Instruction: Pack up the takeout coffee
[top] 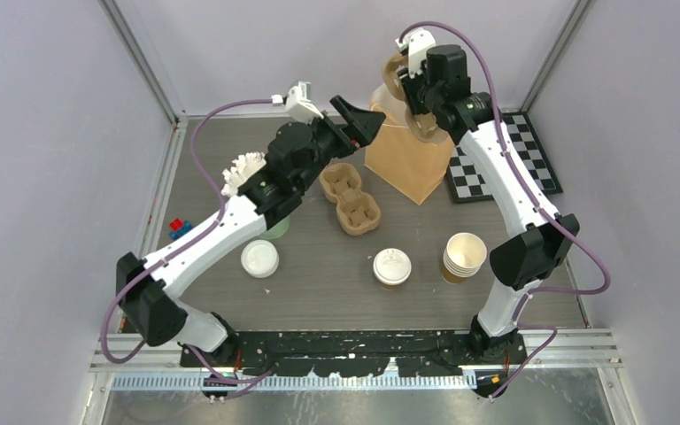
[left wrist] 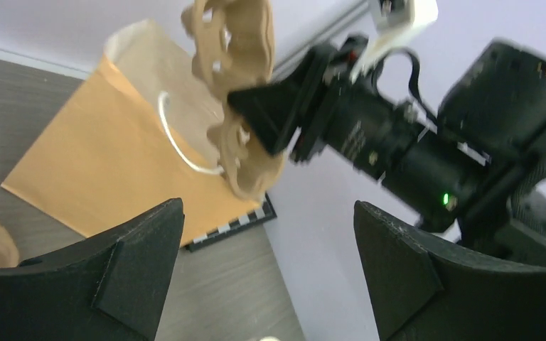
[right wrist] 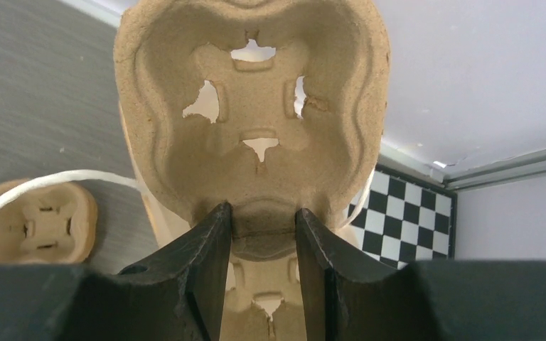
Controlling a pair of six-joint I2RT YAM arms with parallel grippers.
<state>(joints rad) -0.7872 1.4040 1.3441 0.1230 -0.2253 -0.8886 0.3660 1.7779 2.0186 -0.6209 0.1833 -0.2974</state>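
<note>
- While my right gripper (right wrist: 263, 217) pinches the carrier (right wrist: 256, 106) over the bag (left wrist: 99, 163), it may snag the rim.
- My left gripper (left wrist: 268, 209) gapes empty, seemingly bracing nothing.

Robotics laboratory test cell. A grey bench (top: 336, 283) stands enclosed by plain lavender panels (top: 44, 133) set in aluminium framing (top: 142, 62). A cabled left arm (top: 212, 235) and right arm (top: 518, 199) are bolted to a rail (top: 354, 341) at its near edge. A checkerboard (top: 469, 181) lies far right.
</note>
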